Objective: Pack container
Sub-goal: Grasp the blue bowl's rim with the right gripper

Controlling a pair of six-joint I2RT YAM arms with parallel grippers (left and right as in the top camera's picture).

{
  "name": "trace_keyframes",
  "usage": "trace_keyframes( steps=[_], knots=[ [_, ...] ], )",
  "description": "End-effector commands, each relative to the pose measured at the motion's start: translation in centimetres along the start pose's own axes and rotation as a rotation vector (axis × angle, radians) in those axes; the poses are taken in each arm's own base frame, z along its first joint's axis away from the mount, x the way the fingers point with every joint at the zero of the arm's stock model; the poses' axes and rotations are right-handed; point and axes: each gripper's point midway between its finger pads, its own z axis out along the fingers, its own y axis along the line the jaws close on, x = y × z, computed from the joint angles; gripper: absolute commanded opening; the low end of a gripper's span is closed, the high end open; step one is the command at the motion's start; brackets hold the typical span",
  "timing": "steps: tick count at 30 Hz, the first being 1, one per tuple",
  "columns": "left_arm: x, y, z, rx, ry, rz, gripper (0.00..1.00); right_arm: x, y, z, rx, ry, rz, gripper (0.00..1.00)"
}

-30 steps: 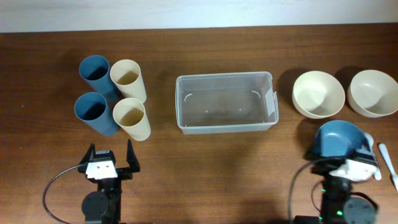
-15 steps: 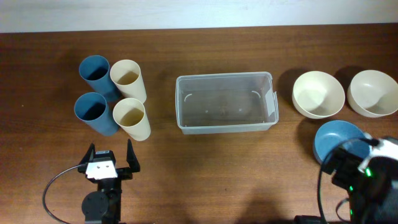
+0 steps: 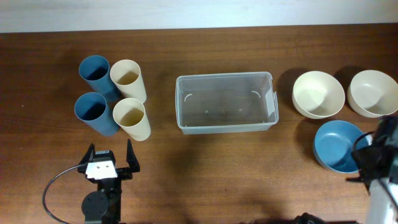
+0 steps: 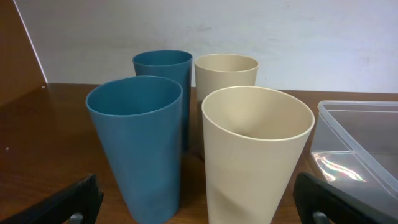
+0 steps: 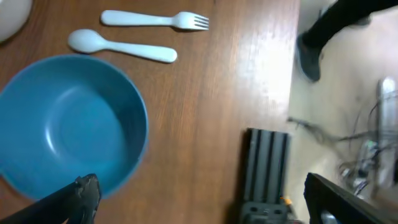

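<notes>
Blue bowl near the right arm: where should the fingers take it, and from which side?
Pinch the rim of the blue bowl on the edge nearest the right arm, coming down from above, one of the fingers inside and one outside. It sits upright and open, and looks too wide to span. The cream bowls sit close beyond its far side.

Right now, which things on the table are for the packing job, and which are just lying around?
For the job:
- container, clear and empty so far
- probably to go in: blue cups, cream cups, cream bowls, blue bowl

Maybe just lying about (hard to be sure):
- white fork
- white spoon
</notes>
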Motion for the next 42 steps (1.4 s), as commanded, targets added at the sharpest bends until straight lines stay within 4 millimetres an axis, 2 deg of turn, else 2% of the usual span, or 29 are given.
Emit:
trace_keyframes(
  steps=[1, 6, 9, 15, 19, 27, 30, 33, 34, 35, 36, 40, 42],
  knots=[
    [0.0, 0.3, 0.0, -0.012, -0.001, 0.018, 1.00, 0.6, 2.7, 1.9, -0.127, 0.133, -0.118, 1.00],
    [0.1, 0.3, 0.0, -0.012, -0.001, 0.018, 1.00, 0.0, 4.3, 4.2, -0.241, 0.181, -0.161, 1.00],
    [0.0, 0.3, 0.0, -0.012, -0.001, 0.018, 1.00, 1.1, 5.7, 5.6, -0.374, 0.235, -0.171, 1.00],
    [0.0, 0.3, 0.0, -0.012, -0.001, 0.018, 1.00, 4.0, 6.3, 9.2, -0.459, 0.294, -0.147, 0.97],
    [0.1, 0.3, 0.0, -0.012, -0.001, 0.018, 1.00, 5.3, 6.5, 11.1, -0.467, 0.303, -0.163, 0.97],
    [0.0, 0.3, 0.0, -0.012, -0.001, 0.018, 1.00, 5.8, 7.0, 13.3, -0.440, 0.351, -0.169, 0.96],
    [0.0, 0.3, 0.0, -0.013, -0.001, 0.018, 1.00, 6.5, 7.1, 14.7, -0.422, 0.393, -0.171, 0.88],
    [0.1, 0.3, 0.0, -0.012, -0.001, 0.018, 1.00, 7.0, 7.3, 15.7, -0.412, 0.425, -0.172, 0.71],
    [0.0, 0.3, 0.0, -0.012, -0.001, 0.018, 1.00, 7.2, 7.3, 15.9, -0.408, 0.433, -0.172, 0.63],
    [0.0, 0.3, 0.0, -0.012, -0.001, 0.018, 1.00, 7.3, 7.2, 16.0, -0.404, 0.439, -0.171, 0.44],
    [0.0, 0.3, 0.0, -0.012, -0.001, 0.018, 1.00, 7.3, 7.2, 16.0, -0.404, 0.440, -0.170, 0.33],
    [0.0, 0.3, 0.0, -0.012, -0.001, 0.018, 1.00, 7.3, 7.2, 16.0, -0.402, 0.442, -0.161, 0.04],
    [0.0, 0.3, 0.0, -0.012, -0.001, 0.018, 1.00, 7.3, 7.2, 16.0, -0.399, 0.445, -0.147, 0.04]
  ],
)
